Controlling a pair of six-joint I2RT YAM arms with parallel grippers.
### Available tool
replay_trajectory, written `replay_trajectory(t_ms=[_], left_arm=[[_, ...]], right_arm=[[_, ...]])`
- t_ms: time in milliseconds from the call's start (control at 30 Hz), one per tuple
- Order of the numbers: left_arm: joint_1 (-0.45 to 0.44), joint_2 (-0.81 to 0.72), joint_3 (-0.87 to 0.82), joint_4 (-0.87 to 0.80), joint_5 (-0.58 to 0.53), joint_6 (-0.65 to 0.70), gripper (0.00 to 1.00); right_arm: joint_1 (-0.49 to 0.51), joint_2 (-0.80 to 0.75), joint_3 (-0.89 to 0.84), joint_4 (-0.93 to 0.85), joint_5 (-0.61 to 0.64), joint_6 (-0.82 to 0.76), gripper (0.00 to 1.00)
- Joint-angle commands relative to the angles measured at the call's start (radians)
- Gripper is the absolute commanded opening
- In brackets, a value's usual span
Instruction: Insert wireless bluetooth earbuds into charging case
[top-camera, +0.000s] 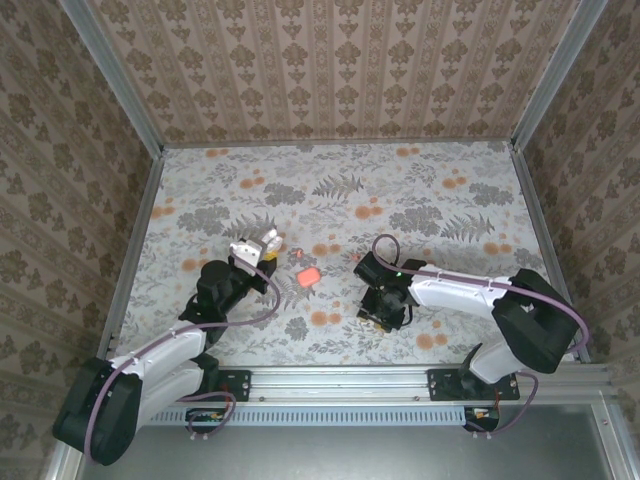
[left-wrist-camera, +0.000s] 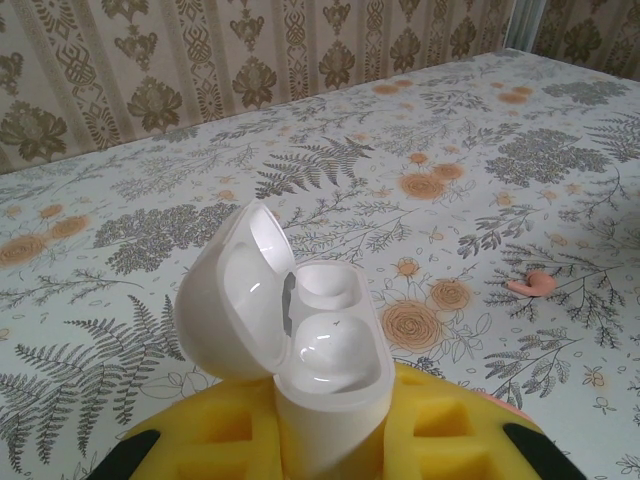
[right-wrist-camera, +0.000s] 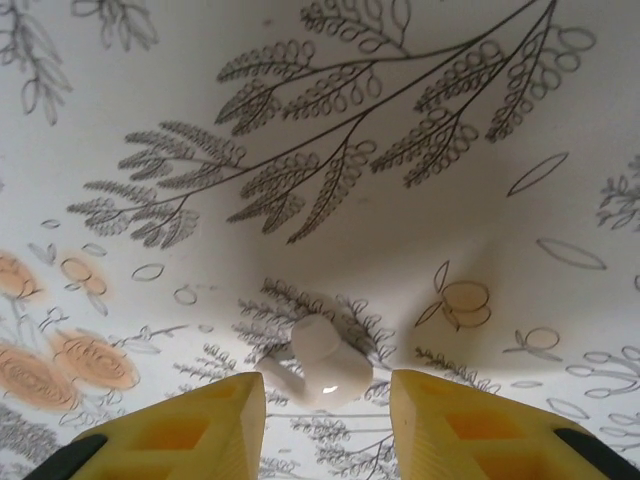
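While the table (top-camera: 450, 200) is being seen from above, the white case (top-camera: 244, 246) is being gripped by the left gripper (top-camera: 256, 245), at ten o'clock from a coral-red lump (top-camera: 308, 275) lying on the flowered surface. A tiny red speck (top-camera: 297, 250) is lying at eleven o'clock from that lump. The right gripper (top-camera: 383, 318) is being pointed down at the table at four o'clock from the lump, well apart from the case.

In the left wrist view, the case (left-wrist-camera: 320, 350) is being clenched upright between the left gripper's yellow fingers (left-wrist-camera: 200, 440). Its lid is being held open toward nine o'clock, and two glossy wells are being shown inside. A small coral piece (left-wrist-camera: 530, 285) is lying on the table at three o'clock from the case, apart from it.

In the right wrist view, a white earbud (right-wrist-camera: 325, 365) is lying on the table between the right gripper's yellow fingers (right-wrist-camera: 200, 430), which are being held apart. The finger at three o'clock is standing clear of the earbud. The one at nine o'clock is just beside its stem, and contact there cannot be told.
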Motion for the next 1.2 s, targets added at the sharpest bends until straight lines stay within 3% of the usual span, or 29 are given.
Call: replay_trajectory(t_ms=[0, 367, 633, 1033, 1167], left_arm=[[0.01, -0.003, 0.017, 0.038, 0.017, -0.017, 0.08], [0.01, -0.004, 0.019, 0.026, 0.017, -0.015, 0.08], [0.01, 0.025, 0.017, 0.046, 0.056, -0.014, 0.08], [-0.023, 0.281, 0.047, 0.224, 0.504, 0.086, 0.09], [-0.069, 0.329, 0.059, 0.244, 0.544, 0.176, 0.09]], right_arm=[[-0.009, 0.029, 0.023, -0.002, 0.019, -0.034, 0.38], [-0.019, 0.081, 0.066, 0.008, 0.021, -0.085, 0.26], [-0.013, 0.004, 0.075, 0.018, 0.082, -0.161, 0.22], [-0.011, -0.176, 0.179, 0.031, 0.239, -0.731, 0.21], [-0.004, -0.213, 0.193, 0.104, 0.217, -0.867, 0.21]])
